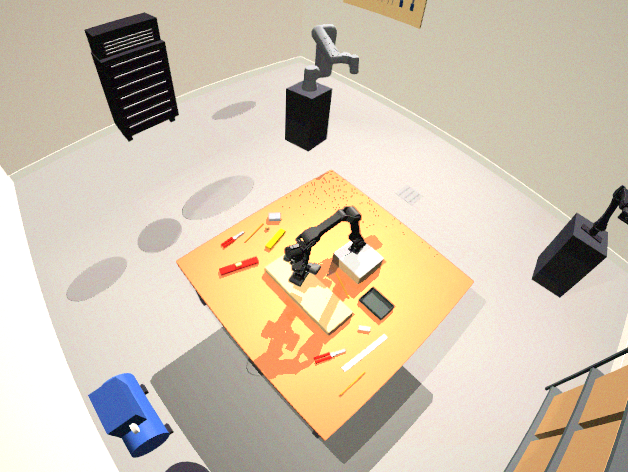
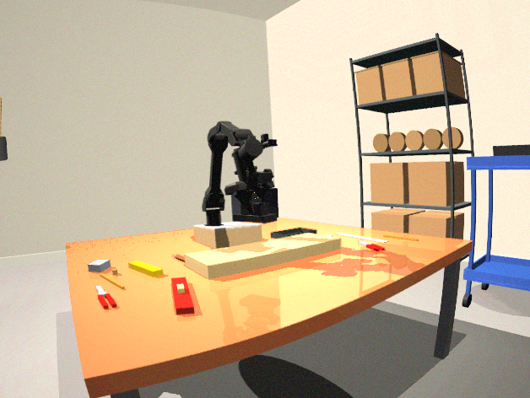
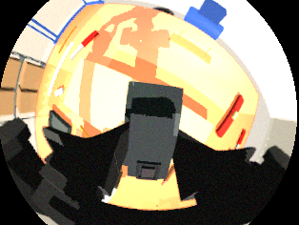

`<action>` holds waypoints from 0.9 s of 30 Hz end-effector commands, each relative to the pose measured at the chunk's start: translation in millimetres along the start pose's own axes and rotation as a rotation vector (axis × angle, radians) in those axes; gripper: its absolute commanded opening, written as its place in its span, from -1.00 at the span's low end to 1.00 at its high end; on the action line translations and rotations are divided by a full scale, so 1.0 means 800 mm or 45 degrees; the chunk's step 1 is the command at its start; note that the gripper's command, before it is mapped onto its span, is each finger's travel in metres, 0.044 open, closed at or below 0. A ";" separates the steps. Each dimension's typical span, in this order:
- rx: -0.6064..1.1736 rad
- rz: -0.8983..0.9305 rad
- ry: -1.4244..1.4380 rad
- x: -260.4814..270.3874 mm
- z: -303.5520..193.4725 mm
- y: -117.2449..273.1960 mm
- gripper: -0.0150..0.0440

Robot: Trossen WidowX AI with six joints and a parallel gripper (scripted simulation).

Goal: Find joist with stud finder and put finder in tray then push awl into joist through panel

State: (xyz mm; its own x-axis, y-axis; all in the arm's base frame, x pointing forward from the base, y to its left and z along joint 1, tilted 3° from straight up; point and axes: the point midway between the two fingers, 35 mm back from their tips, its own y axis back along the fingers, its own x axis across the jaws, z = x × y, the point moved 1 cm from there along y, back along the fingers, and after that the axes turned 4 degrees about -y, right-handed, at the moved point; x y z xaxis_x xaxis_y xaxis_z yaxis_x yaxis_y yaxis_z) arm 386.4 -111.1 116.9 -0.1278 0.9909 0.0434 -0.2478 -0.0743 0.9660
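My gripper (image 1: 303, 271) (image 2: 256, 207) (image 3: 150, 125) is shut on the stud finder (image 1: 297, 279) (image 2: 255, 217) (image 3: 152, 126), a dark grey block with a black display. It is raised clear above the pale floor panel (image 1: 335, 317) (image 2: 300, 242) (image 3: 109, 88), towards the panel's end nearer the red level. The dark tray (image 1: 370, 309) (image 2: 283, 234) lies beside the panel, on the arm base's side; nothing shows in it. The awl (image 2: 177, 257) (image 3: 169, 173) lies on the table behind the panel, partly hidden; the arm covers it in the top view. The joist is hidden.
The arm stands on a white-topped box (image 1: 362, 263) (image 2: 244, 234) close behind the panel. A red level (image 1: 238, 265) (image 2: 181, 299) and a yellow block (image 1: 275, 239) (image 2: 145, 268) lie off one end. A white strip (image 1: 364, 352) and red-handled pliers (image 1: 327, 358) lie off the other.
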 end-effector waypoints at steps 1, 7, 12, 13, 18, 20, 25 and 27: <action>-0.017 0.028 0.097 0.039 0.011 0.000 -0.49; -0.017 0.065 0.224 0.091 0.018 -0.005 -0.49; -0.018 0.097 0.329 0.135 0.019 -0.008 -0.49; -0.018 0.103 0.350 0.144 0.019 -0.008 -0.49; -0.018 0.135 0.456 0.187 0.016 -0.010 -0.49; -0.018 0.148 0.498 0.204 0.014 -0.010 -0.49; -0.018 0.180 0.603 0.245 0.006 -0.011 -0.49; -0.017 0.193 0.645 0.262 0.002 -0.010 -0.49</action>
State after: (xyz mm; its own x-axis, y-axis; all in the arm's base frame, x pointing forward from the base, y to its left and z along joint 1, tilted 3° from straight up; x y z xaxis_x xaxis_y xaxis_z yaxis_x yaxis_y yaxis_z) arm 371.2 74.6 115.5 -0.5658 0.8232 0.0472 -0.2042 -0.1953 0.9593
